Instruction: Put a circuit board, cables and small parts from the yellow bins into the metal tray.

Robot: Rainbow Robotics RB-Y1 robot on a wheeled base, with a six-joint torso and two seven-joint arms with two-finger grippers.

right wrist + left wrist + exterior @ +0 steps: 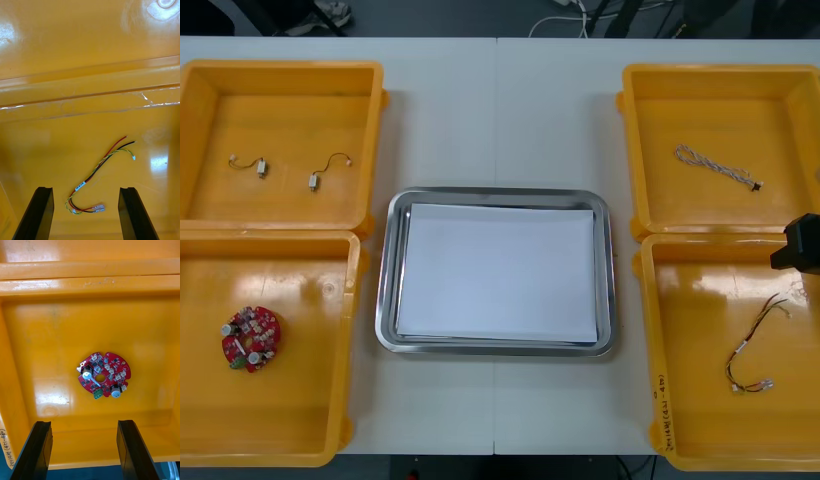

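Observation:
A round red circuit board lies in the near left yellow bin. My left gripper hovers open above that bin, the circuit board a little beyond its fingers. A red and yellow cable lies in the near right yellow bin. My right gripper is open over it, the near end of the cable lying between its fingers. A black part of my right arm shows over that bin's far rim. The metal tray sits in the middle, white inside.
The far left yellow bin holds two small metal parts with short wires. A twisted blue and white cable lies in the far right yellow bin. Bare table runs between the bins and the tray.

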